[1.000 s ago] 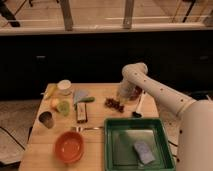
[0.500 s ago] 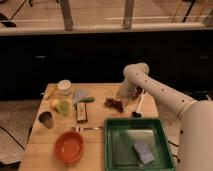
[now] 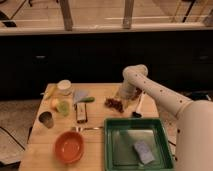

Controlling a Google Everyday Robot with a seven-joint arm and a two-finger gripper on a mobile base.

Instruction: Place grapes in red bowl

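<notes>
1. Nearest to us, we saw the orange bowl [image 3: 69, 147] at the front left of the wooden table [image 3: 95, 150], and just beside it on the right the green tray [image 3: 138, 144] with a bluish sponge [image 3: 144, 151] lying inside.
2. Further in, a fork [image 3: 88, 129] lay near the tray's corner, a dark bar [image 3: 81, 113] stood behind it, and a small metal cup [image 3: 46, 119] sat toward the left edge.
3. The grapes [image 3: 115, 104] rested on the tabletop beyond the tray, with a dark-headed utensil [image 3: 137, 108] to their right.
4. The gripper [image 3: 126, 94] hung low just behind and right of the grapes; we could not tell how its fingers stood.
5. Farthest back sat a white container [image 3: 64, 87].
</notes>
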